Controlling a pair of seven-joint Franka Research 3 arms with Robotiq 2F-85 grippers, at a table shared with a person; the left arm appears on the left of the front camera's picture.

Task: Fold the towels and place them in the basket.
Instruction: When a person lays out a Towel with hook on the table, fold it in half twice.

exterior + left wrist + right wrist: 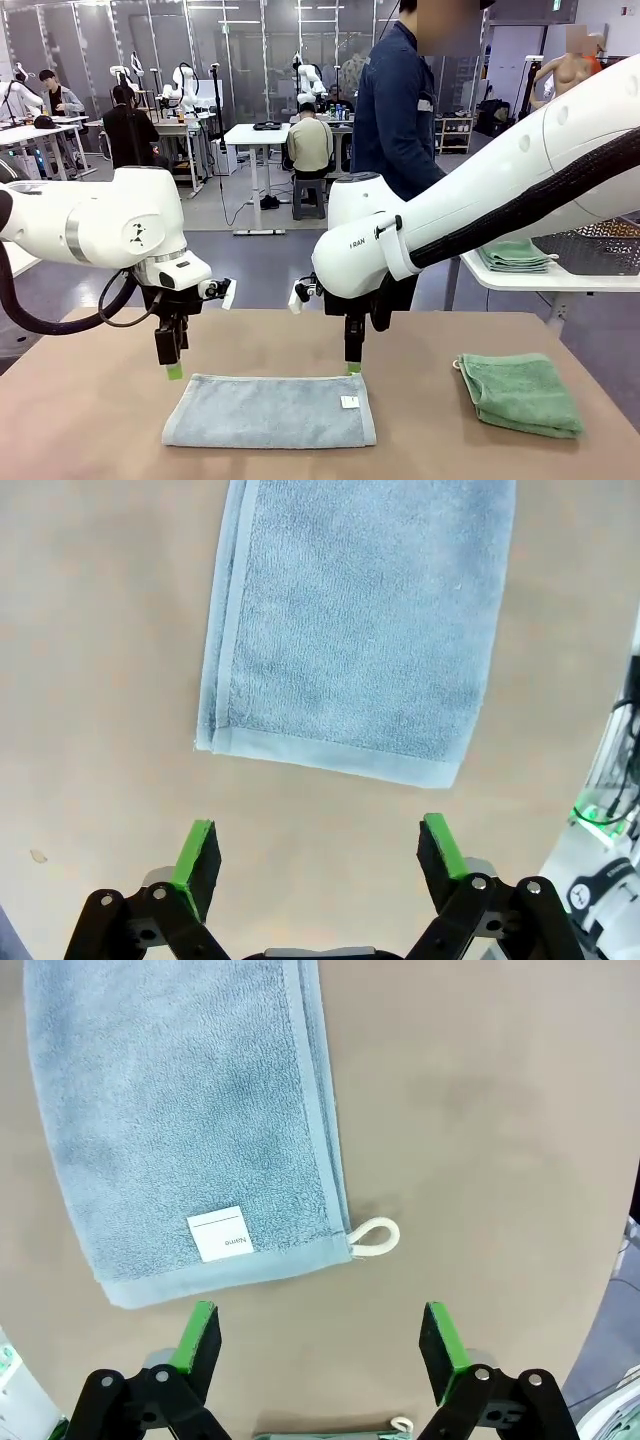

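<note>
The left fingers (174, 371) and right fingers (353, 367) hung open and empty by the far corners of the folded grey towel (270, 410) on the bench (90, 400). Its tag (220, 1232) read "Name". The green towel (520, 392) lay folded well to the right.

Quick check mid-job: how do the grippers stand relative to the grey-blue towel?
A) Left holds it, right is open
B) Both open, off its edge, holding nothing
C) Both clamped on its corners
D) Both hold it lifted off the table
B: the left gripper and right gripper show spread, empty fingers over the bare table, and the grey-blue towel lies flat just past their fingertips.
</note>
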